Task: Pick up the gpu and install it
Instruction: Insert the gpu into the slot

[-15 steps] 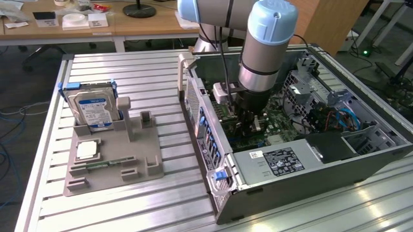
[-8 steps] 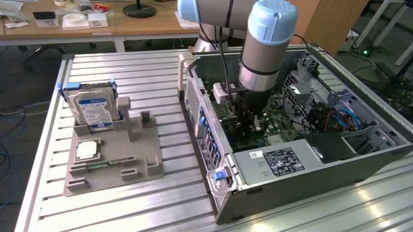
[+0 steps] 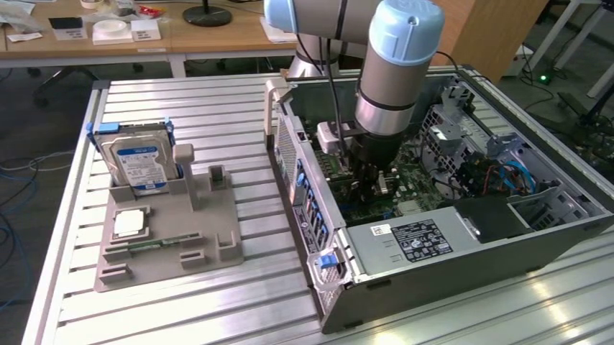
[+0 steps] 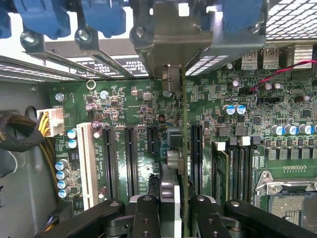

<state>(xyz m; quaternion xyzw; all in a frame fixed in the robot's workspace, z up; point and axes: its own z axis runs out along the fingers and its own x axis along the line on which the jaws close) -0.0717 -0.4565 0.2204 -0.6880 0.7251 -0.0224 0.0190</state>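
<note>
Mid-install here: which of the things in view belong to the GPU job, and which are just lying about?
In the job:
- gpu, held edge-on in the hand over the motherboard slots
- motherboard
- open computer case

Lying about:
- hard drive upright in the grey parts holder
- memory stick lying on that holder
- CPU on that holder

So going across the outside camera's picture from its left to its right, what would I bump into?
Hard drive standing in the grey holder tray → the open computer case's near side wall → the robot arm reaching down into the case, gripper over the motherboard → blue cables → the case's far right corner.
</note>
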